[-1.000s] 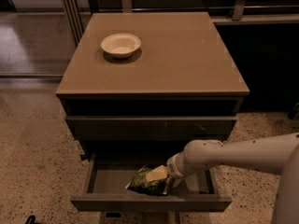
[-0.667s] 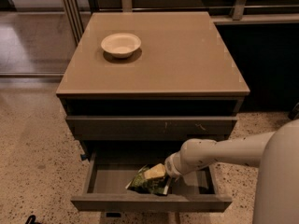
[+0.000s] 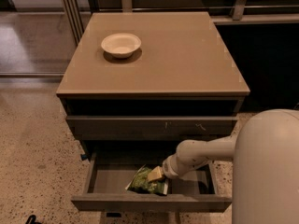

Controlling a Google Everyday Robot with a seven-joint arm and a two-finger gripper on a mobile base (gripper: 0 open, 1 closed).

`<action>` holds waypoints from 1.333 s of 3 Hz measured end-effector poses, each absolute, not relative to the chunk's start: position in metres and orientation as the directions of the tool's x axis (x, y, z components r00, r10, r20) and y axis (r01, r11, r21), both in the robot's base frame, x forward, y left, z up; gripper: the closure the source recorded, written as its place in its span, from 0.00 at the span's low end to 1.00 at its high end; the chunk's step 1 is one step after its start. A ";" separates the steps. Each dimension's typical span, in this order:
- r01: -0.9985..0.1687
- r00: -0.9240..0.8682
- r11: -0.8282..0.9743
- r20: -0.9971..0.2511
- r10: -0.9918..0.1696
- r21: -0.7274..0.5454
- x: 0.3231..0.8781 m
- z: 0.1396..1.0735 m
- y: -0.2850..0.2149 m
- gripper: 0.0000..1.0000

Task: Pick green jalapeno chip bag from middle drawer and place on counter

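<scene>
Cabinet viewed from above and in front. The tan surface is its top slab. One cream bowl stands upright on it, toward 10 o'clock from the slab's middle and well clear of every edge.

Below the slab is a dark open gap, then a shut grey drawer front with pale scuff marks right of centre.

Under that, the middle drawer is pulled out toward the camera with its grey inner floor exposed. The green jalapeno chip bag lies on that floor near the middle of the drawer's width, toward 6 o'clock, close behind the drawer's front wall. The bag is crumpled and lying flat, with a pale corner at its 9 o'clock end. The floor to either side of it is bare.

The tool is down inside the drawer at about 1 o'clock on the bag. Its pale tip is against the bag's upper edge. I cannot tell whether the tool is open or shut, or whether it has actually taken hold of the bag. The bag is not lifted off the drawer floor.

The white arm comes in from 3 o'clock and slopes down into the drawer over its right side. The robot's pale rounded body fills the frame at 4 to 5 o'clock and hides the cabinet's lower right corner.

Speckled terrazzo floor runs along the cabinet's 9 o'clock side.
</scene>
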State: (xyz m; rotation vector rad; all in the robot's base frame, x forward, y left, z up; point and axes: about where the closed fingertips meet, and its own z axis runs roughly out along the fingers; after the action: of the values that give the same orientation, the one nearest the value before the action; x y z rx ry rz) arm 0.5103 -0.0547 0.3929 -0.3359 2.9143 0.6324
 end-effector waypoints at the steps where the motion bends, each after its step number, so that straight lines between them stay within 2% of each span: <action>1: -0.246 -0.965 0.887 -0.183 -0.187 0.392 0.510 0.393 -0.055 0.54; 3: -0.255 -0.963 0.886 -0.186 -0.196 0.387 0.510 0.395 -0.052 0.99; 4: -0.300 -0.945 0.876 -0.244 -0.218 0.377 0.504 0.421 -0.054 1.00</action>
State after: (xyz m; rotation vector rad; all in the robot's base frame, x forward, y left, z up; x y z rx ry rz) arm 0.5040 -0.0542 0.4208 -0.3980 2.8527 0.6193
